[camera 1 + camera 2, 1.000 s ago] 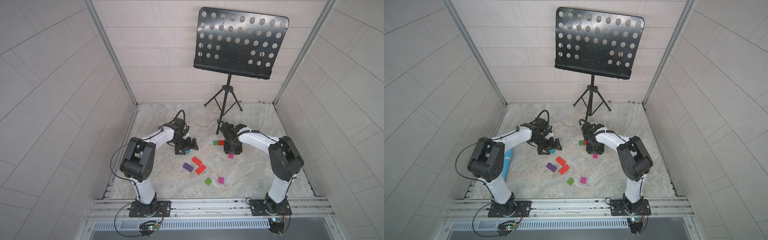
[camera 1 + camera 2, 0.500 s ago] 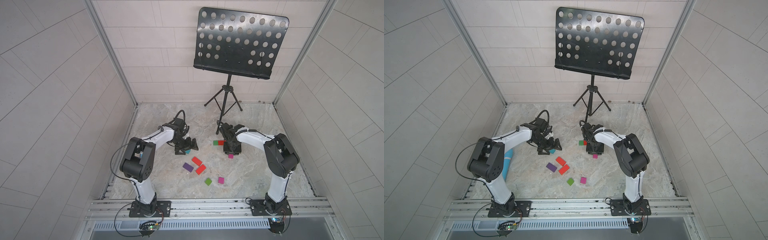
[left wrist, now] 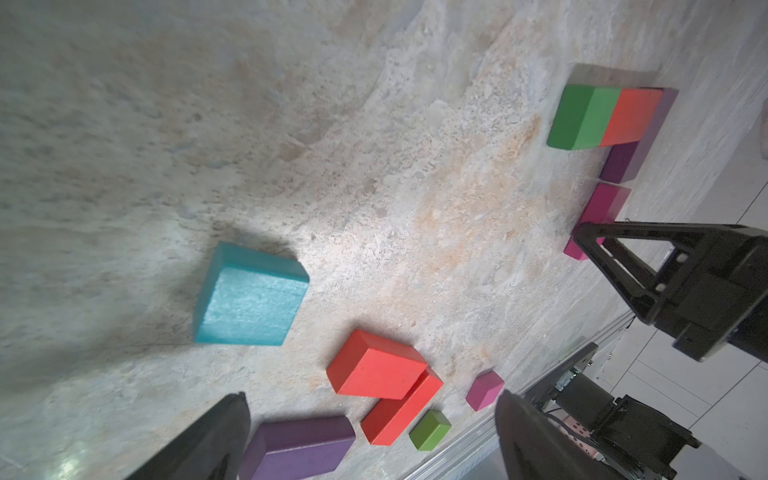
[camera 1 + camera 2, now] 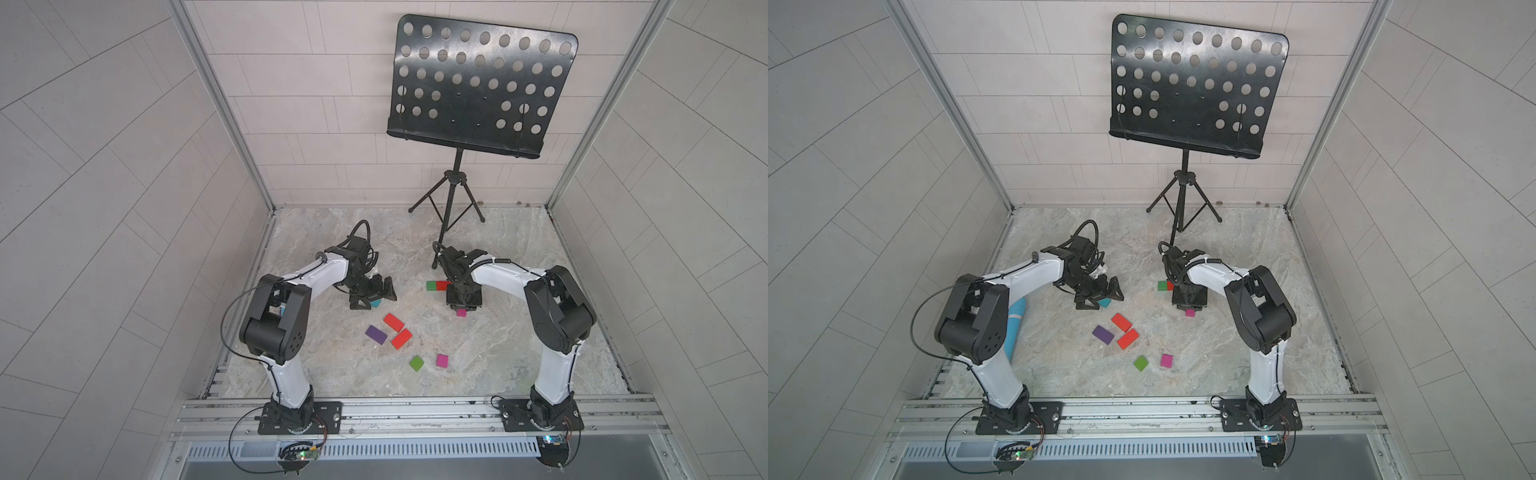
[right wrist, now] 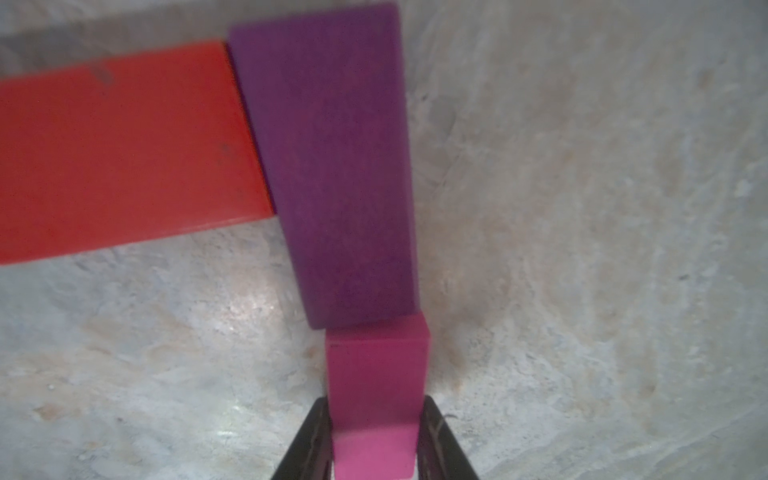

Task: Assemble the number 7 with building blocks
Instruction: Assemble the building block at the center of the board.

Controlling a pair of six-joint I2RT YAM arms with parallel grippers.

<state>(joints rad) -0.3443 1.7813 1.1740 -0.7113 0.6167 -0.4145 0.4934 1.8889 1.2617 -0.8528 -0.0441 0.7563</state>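
A green square (image 4: 416, 363), a magenta square (image 4: 442, 360), two red blocks (image 4: 393, 322) and a purple block (image 4: 375, 335) lie loose on the table (image 4: 498, 353), the left hand (image 4: 375, 300) spread wide over a teal block (image 3: 251, 297), while beyond, the right hand (image 5: 375, 436) clamps a magenta block (image 5: 376, 365) at the foot of the unfinished number 7 (image 3: 615, 120).
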